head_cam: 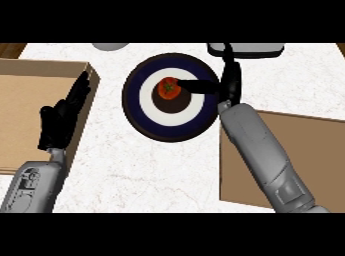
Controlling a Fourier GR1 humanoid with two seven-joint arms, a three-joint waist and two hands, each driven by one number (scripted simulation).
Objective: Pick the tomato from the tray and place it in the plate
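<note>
At plate centre, tomato lies beside right robot hand.

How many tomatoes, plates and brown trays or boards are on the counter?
Small red tomato: 1
Round dark blue and white plate: 1
Brown rectangular trays or boards: 2, left tray, right board
Total: 4

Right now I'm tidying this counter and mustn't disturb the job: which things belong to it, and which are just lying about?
Job: tomato, lying on the plate; flat brown tray; right hand beside the tomato.
Lying about: walled brown box, left hand resting open over it; grey object at the far edge; white-grey object behind the plate.
</note>
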